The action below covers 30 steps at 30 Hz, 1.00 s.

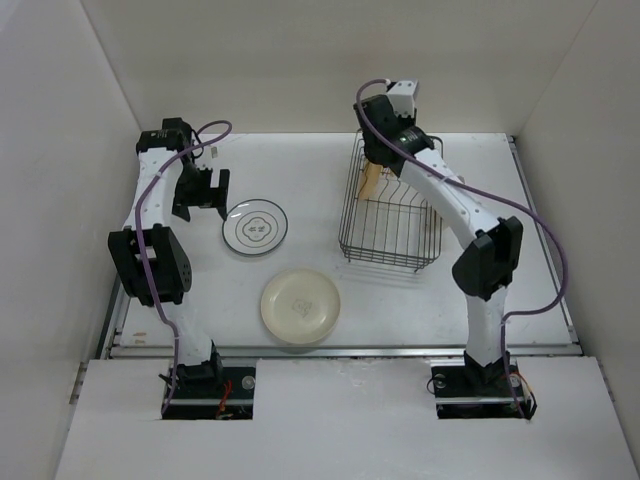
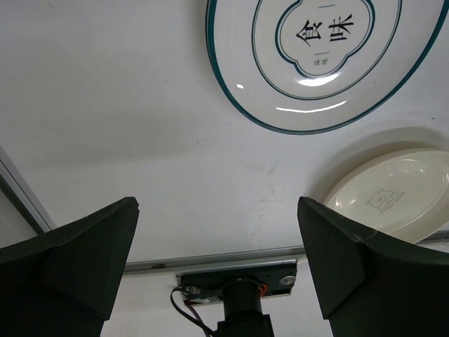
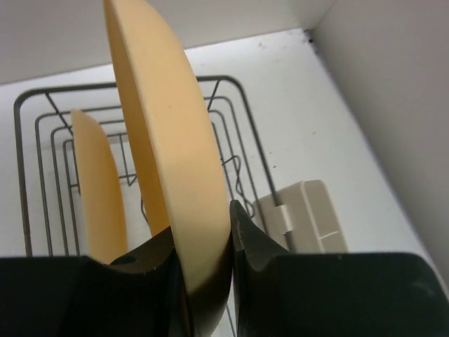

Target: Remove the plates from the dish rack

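Note:
The dark wire dish rack (image 1: 392,240) stands right of centre. My right gripper (image 1: 380,160) is above it and is shut on the rim of an upright orange-tan plate (image 1: 373,183). In the right wrist view both fingers press that plate (image 3: 165,133), and my right gripper (image 3: 203,228) has it between its pads. A second orange-tan plate (image 3: 98,186) stands in the rack (image 3: 21,154) beside it. A white plate with dark rings (image 1: 256,226) and a cream plate (image 1: 300,305) lie flat on the table. My left gripper (image 1: 205,190) hangs open just left of the ringed plate (image 2: 309,63).
The rack's cream cup holder (image 3: 309,214) hangs on its outer side, close to the right wall. White walls enclose the table on three sides. A metal rail (image 1: 340,350) runs along the near edge. The cream plate (image 2: 393,193) lies close to that rail.

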{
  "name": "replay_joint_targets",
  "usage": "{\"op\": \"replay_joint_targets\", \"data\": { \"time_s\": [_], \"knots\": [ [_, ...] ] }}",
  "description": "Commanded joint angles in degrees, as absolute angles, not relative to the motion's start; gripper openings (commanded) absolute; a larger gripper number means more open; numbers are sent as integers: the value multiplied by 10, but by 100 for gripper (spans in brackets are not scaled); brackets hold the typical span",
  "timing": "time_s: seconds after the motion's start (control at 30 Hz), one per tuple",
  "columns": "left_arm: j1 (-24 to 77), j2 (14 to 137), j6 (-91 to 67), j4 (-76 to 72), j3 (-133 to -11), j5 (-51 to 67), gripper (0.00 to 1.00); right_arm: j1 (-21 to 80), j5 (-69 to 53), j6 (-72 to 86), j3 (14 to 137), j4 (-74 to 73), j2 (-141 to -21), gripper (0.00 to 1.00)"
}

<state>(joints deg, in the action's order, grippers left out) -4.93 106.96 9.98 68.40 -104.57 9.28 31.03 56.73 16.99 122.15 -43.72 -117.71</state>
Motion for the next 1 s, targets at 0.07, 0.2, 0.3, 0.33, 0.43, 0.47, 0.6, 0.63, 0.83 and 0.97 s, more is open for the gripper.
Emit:
{"op": "replay_joint_targets", "data": {
  "time_s": [0.07,0.2,0.3,0.33,0.43,0.47,0.6,0.63,0.83,0.97],
  "knots": [
    [-49,1032,103,700,-1054,98,96,327,616,142,1202,-354,-1032,0],
    [-49,1027,98,700,-1054,87,96,343,328,71,1094,-250,-933,0],
    [-49,1021,98,700,-1054,81,96,349,-48,27,1069,-277,-932,0],
    [-54,1021,98,700,-1054,81,97,349,-126,-1,1063,-288,-941,0],
    [-61,1021,98,700,-1049,81,97,369,-265,-23,1051,-346,-994,2],
    [-66,1021,92,700,-1049,81,97,369,-298,-36,1051,-365,-1011,7],
    [-77,1016,92,700,-1043,81,97,399,-376,-91,1062,-466,-1086,11],
    [-83,1016,92,700,-1043,81,97,411,-376,-97,1050,-466,-1092,11],
    [-83,1016,92,694,-1043,81,97,433,-395,-127,1007,-471,-1109,14],
    [-83,1021,92,694,-1043,76,97,462,-343,-132,1015,-483,-1148,36]
  ]
}}
